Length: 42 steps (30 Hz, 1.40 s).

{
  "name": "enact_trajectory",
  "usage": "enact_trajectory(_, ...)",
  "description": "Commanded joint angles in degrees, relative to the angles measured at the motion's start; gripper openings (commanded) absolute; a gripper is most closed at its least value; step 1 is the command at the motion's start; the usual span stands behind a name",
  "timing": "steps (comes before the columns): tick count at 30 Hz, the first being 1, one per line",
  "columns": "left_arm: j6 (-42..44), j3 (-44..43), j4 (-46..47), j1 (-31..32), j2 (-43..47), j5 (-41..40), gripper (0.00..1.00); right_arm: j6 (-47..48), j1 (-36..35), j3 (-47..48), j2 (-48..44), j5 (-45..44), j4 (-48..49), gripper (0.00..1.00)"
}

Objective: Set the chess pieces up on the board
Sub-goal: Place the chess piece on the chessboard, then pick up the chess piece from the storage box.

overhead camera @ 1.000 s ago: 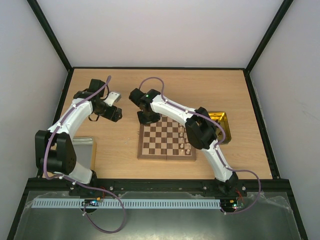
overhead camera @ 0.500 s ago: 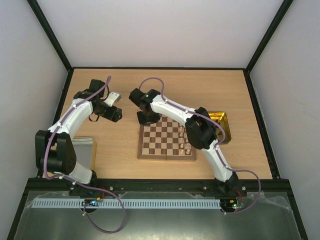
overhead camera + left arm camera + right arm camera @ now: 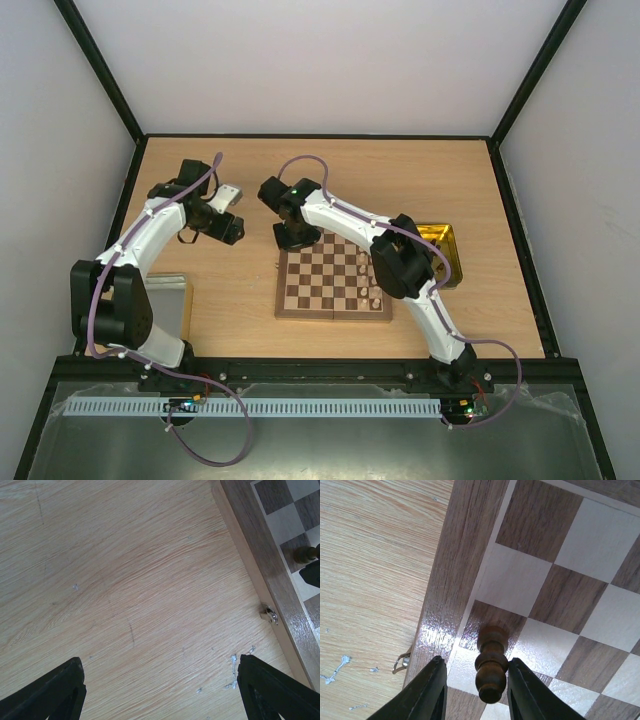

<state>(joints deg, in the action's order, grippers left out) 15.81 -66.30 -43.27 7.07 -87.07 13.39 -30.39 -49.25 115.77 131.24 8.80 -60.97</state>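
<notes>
Right hand [image 3: 476, 660] over the far-left corner of the board [image 3: 442, 580], which lies on the surface [image 3: 125, 580] toward its near edge. A dark piece [image 3: 492, 665] stands upright between the fingers [image 3: 432, 690], its foot on a dark square next to the board's left border. One finger looks to be touching the piece and a wide gap shows at the other; the piece is not clamped. Left hand [image 3: 160, 660]: fingers wide apart, holding nothing, above bare surface just beside the board's left edge. A few pale pieces [image 3: 370, 280] stand toward the board's right edge, under the right arm.

Likely hazards:
- The piece is tall and narrow-footed. If the hand rises while a pad drags on it, it would probably tip.
- From this square a toppled piece could roll over the border onto the surface.
- If the foot is not fully seated, letting go would drop it off-centre.
- A low retreat of the right arm might sweep the pale pieces.
</notes>
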Motion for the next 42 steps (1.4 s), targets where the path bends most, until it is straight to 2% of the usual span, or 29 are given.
enact_trajectory(1, -0.4, 0.8, -0.3, -0.2, 1.0, -0.4, 0.83, 0.0, -0.4, 1.0, -0.5, 0.4, -0.4, 0.32)
enact_trajectory(6, -0.3, 1.2, -0.2, -0.2, 1.0, -0.6, 0.83, -0.1, -0.3, 1.3, -0.1, 0.9, -0.3, 0.32)
enact_trajectory(12, -0.3, 1.4, -0.1, -0.2, 0.9, -0.5, 0.83, -0.1, -0.3, 1.3, 0.1, -2.6, -1.4, 0.34)
enact_trajectory(13, -0.3, 1.4, -0.3, -0.2, 0.7, -0.4, 0.83, 0.0, -0.2, 1.3, 0.0, -2.9, -1.4, 0.35)
enact_trajectory(16, -0.5, 2.1, -0.1, -0.1, 0.3, 0.3, 0.83, 0.1, -0.2, 1.1, -0.4, -2.0, -1.2, 0.54)
enact_trajectory(25, -0.5, 2.1, 0.2, 0.0, 0.3, 0.2, 0.83, -0.4, 0.7, 3.5, -2.1, -3.0, -1.7, 0.56)
enact_trajectory(28, -0.5, 2.3, 0.3, 0.0, 0.7, 0.0, 0.83, -1.9, 4.5, 3.7, -7.0, -5.4, -2.1, 0.57)
enact_trajectory(34, -0.8, 1.7, 0.0, 0.0, 0.9, -0.3, 0.83, -2.5, 17.3, -1.7, -19.8, -13.4, -2.4, 0.56)
enact_trajectory(38, -0.9, 0.6, -0.7, 0.0, 0.9, -0.6, 0.83, -2.4, 26.4, -13.7, -25.9, -14.0, -1.4, 0.50)
enact_trajectory(42, -1.1, 0.2, -1.0, 0.0, 0.5, -0.5, 0.83, -2.7, 30.2, -26.3, -31.4, -13.4, 1.7, 0.47)
